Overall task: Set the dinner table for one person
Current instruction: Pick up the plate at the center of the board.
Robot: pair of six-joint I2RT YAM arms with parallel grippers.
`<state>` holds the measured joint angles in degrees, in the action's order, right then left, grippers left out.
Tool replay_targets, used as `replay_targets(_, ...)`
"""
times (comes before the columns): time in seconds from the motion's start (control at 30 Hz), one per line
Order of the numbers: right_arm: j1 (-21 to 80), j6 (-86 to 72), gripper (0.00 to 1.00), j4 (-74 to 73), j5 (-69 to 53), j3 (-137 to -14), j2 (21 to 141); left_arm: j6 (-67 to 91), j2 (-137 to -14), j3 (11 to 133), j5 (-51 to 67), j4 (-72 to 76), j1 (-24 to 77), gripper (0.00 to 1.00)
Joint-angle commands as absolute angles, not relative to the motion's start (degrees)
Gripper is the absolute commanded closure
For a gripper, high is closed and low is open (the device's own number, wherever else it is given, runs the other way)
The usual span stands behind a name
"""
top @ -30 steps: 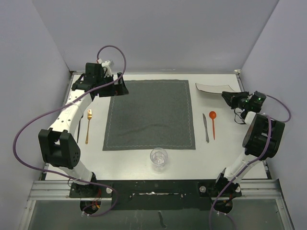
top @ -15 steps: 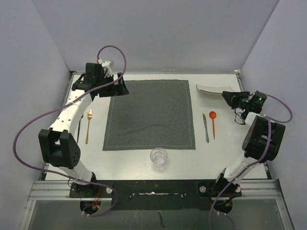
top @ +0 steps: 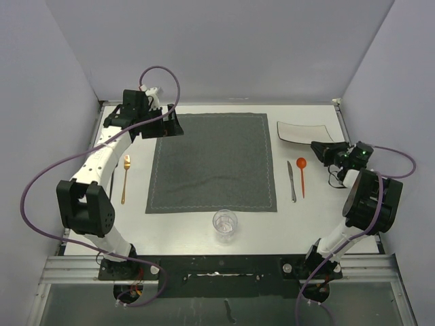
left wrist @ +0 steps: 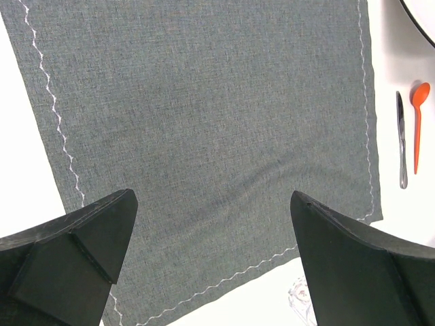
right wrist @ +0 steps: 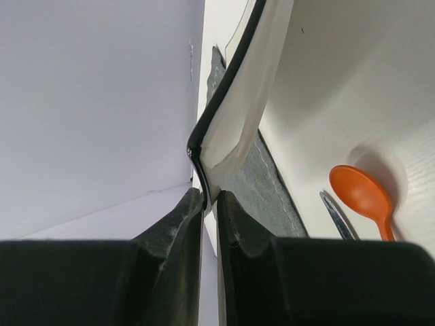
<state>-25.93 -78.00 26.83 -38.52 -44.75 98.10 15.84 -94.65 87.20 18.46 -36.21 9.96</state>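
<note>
A dark grey stitched placemat (top: 212, 163) lies in the middle of the white dinner table (top: 204, 234). My right gripper (top: 319, 146) is shut on the corner of a small white square plate (top: 302, 132) with a dark rim, at the far right. In the right wrist view the plate's rim (right wrist: 224, 95) sits pinched between the fingers. My left gripper (top: 170, 125) is open and empty above the placemat's far left corner; the left wrist view shows the placemat (left wrist: 217, 115) between its fingers. A silver knife (top: 291, 180) and an orange spoon (top: 302, 174) lie right of the placemat.
A gold fork (top: 125, 179) lies left of the placemat. A clear glass (top: 225, 225) stands near the front edge, below the placemat. Grey walls close in the back and both sides. The arm bases stand at the near edge.
My right gripper has moved a little nearer with the plate, and the plate now shows more of its face. The left arm has barely moved.
</note>
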Motion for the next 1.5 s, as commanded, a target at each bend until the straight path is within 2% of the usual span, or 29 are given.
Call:
replay_targets(0.0, -26.7, -78.3, 1.00, 36.1, -40.6, -45.1, 95.3, 15.6, -96.0, 88.9, 20.0, -34.3, 9.5, 0.02)
replay_targets(0.73, -27.0, -77.9, 1.00, 39.5, -38.6, -44.3, 108.8, 15.3, -97.6, 89.4, 20.4, -34.9, 9.5, 0.02)
replay_targets(1.17, -27.3, -76.8, 1.00, 38.5, -39.8, -41.5, 105.7, 15.3, -98.2, 89.6, 20.7, -35.2, 9.6, 0.02)
replay_targets(1.47, -27.6, -76.4, 1.00, 38.6, -39.3, -42.8, 107.8, 15.1, -98.0, 89.3, 21.0, -35.4, 9.5, 0.02)
